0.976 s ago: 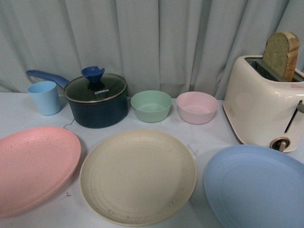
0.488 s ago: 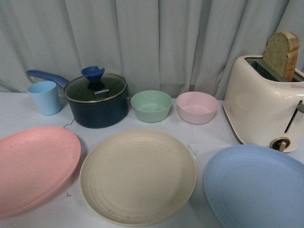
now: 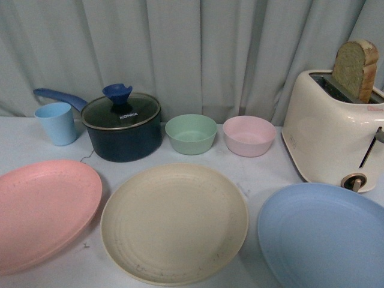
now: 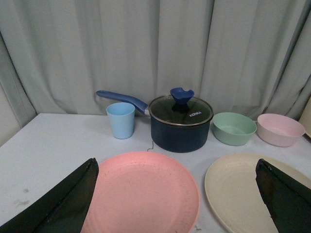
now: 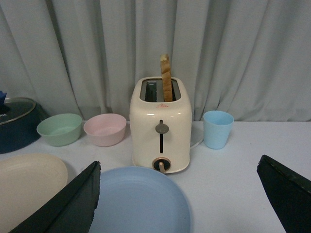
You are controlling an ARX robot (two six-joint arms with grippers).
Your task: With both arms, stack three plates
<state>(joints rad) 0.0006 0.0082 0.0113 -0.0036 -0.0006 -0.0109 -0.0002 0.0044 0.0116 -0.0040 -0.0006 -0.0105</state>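
Observation:
Three plates lie side by side on the white table. The pink plate [image 3: 42, 213] is at the left, the cream-beige plate [image 3: 174, 222] in the middle, the light blue plate [image 3: 324, 237] at the right. No arm shows in the front view. In the left wrist view my left gripper [image 4: 177, 194] is open and empty above the pink plate [image 4: 146, 191], with the cream plate [image 4: 238, 194] beside it. In the right wrist view my right gripper [image 5: 180, 196] is open and empty above the blue plate [image 5: 138, 201].
Behind the plates stand a light blue cup [image 3: 57, 123], a dark blue lidded saucepan [image 3: 123, 126], a green bowl [image 3: 191, 134] and a pink bowl [image 3: 249, 135]. A cream toaster [image 3: 333, 132] with bread stands at the right. Another blue cup [image 5: 217, 128] stands beside it.

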